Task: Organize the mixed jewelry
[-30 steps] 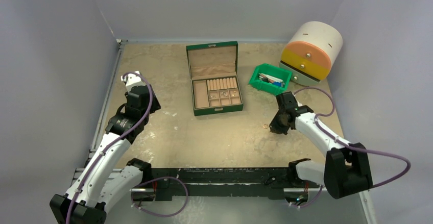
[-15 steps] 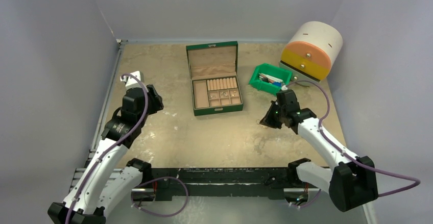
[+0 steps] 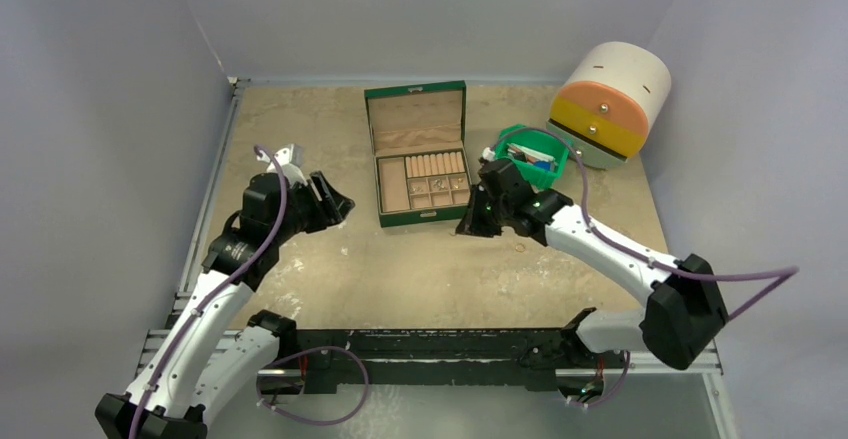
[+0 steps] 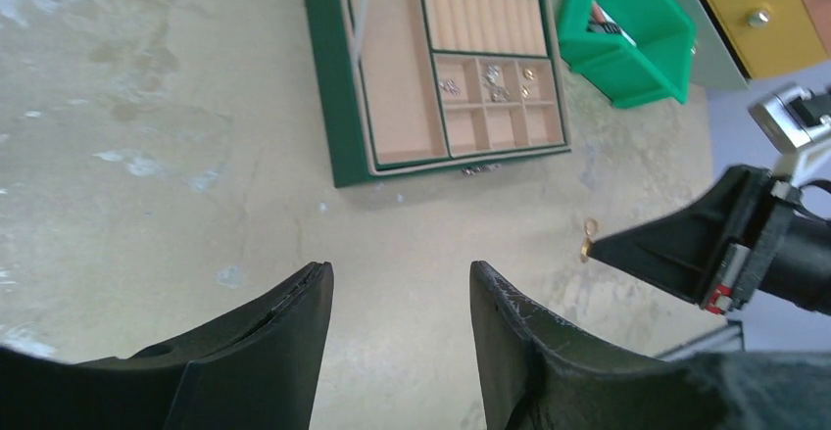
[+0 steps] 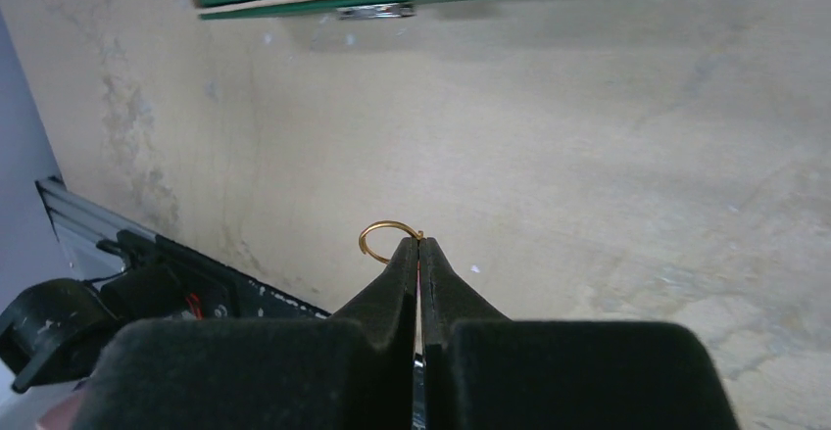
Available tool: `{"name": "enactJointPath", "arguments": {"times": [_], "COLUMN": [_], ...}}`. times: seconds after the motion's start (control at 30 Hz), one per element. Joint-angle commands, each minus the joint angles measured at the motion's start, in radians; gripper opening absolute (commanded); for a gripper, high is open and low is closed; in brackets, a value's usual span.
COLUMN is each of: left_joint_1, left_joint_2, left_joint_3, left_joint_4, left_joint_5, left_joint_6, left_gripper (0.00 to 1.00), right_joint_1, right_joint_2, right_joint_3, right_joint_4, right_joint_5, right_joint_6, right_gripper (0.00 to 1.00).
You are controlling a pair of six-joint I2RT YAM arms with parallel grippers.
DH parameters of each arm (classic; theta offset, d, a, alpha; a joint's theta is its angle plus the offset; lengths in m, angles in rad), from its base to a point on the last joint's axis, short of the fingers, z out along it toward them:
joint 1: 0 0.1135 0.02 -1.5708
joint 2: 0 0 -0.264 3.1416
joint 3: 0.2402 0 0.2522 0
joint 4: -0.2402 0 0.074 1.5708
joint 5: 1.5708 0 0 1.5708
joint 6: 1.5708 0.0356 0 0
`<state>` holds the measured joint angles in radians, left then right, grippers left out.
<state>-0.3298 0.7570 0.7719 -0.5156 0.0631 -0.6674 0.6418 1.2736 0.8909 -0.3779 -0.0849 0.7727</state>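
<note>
My right gripper (image 5: 418, 241) is shut on a thin gold ring (image 5: 377, 234), which sticks out left of the fingertips. In the top view it (image 3: 468, 227) hovers just off the front right corner of the open green box (image 3: 425, 216). The left wrist view shows its tip with the ring (image 4: 585, 247) above the table. Several tiny pieces (image 4: 490, 77) lie in the box's small compartments. Another small ring (image 3: 519, 247) lies on the table to the right of the right gripper's fingertips. My left gripper (image 4: 400, 283) is open and empty, left of the box (image 3: 340, 204).
A green plastic bin (image 3: 530, 154) with odds and ends stands right of the box. A round white unit with orange and yellow drawers (image 3: 608, 104) is at the back right. Grey walls enclose the table on three sides.
My right gripper has moved left from the right side of the table to the box's front corner, carrying the ring. My left gripper has swung right towards the box.
</note>
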Motion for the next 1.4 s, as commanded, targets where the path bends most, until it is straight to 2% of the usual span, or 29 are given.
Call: {"name": "enactJointPath", "arguments": {"times": [0.0, 0.23, 0.47, 0.87, 1.37], "left_joint_1": [-0.006, -0.008, -0.026, -0.142, -0.149], "left_joint_2": [0.003, -0.002, 0.006, 0.057, 0.071], "left_joint_3": [-0.016, -0.05, -0.1, -0.15, -0.166], "left_joint_4": [0.051, 0.089, 0.158, 0.238, 0.27], "left_joint_5": [0.148, 0.253, 0.38, 0.368, 0.368], "left_joint_6": [-0.044, -0.089, -0.12, -0.158, -0.178], "left_gripper": [0.53, 0.53, 0.46, 0.4, 0.32], "right_joint_1": [0.09, 0.181, 0.241, 0.298, 0.334], "right_joint_2": [0.063, 0.155, 0.22, 0.28, 0.302], "right_joint_3": [0.131, 0.253, 0.337, 0.418, 0.451], "right_joint_4": [0.027, 0.022, 0.02, 0.002, -0.018], "right_joint_5": [0.033, 0.024, 0.007, -0.015, -0.007], "right_joint_6": [-0.018, -0.033, -0.051, -0.081, -0.105], "right_gripper": [0.0, 0.0, 0.0, 0.0, 0.0]}}
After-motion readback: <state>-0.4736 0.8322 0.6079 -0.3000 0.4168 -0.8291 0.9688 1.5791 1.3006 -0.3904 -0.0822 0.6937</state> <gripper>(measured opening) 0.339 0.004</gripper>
